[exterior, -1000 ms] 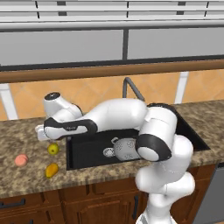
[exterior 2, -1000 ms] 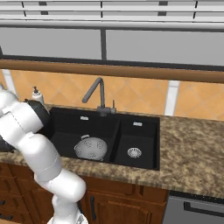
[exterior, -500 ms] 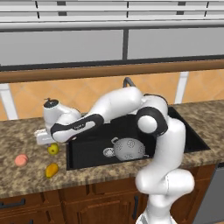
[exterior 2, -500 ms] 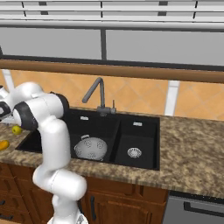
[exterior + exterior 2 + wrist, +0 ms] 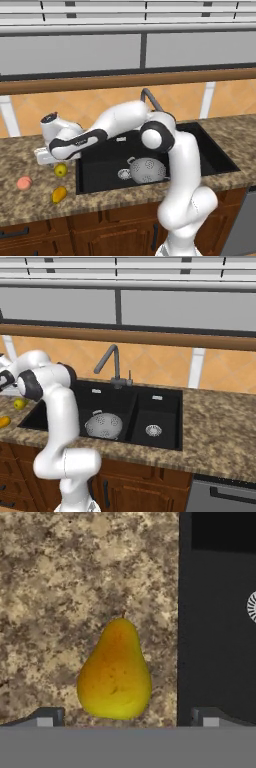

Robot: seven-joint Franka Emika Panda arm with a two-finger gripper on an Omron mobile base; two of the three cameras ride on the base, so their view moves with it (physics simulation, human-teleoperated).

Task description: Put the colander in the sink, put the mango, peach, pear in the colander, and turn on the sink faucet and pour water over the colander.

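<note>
The grey holed colander (image 5: 146, 170) (image 5: 103, 425) lies in the large basin of the black sink (image 5: 210, 150) (image 5: 165, 406). The yellow-green pear (image 5: 60, 170) (image 5: 20, 403) (image 5: 115, 672) lies on the counter just left of the sink. My gripper (image 5: 54, 162) (image 5: 127, 718) hangs right above it, open, with one fingertip (image 5: 47, 717) on either side of the fruit and not touching it. The orange mango (image 5: 59, 194) (image 5: 4, 421) lies nearer the counter's front edge, and the pink peach (image 5: 23, 183) sits further left. The dark faucet (image 5: 150, 98) (image 5: 112, 363) rises behind the sink, with no water running.
Speckled granite counter (image 5: 20, 155) (image 5: 60, 572) surrounds the sink. The sink's edge (image 5: 182, 637) runs close beside the pear. The smaller basin has a silver drain (image 5: 153, 430). My own arm arches over the large basin.
The arm's elbow has swung back and up over the sink while the hand has settled slightly lower over the pear. Fruits and colander have not moved.
</note>
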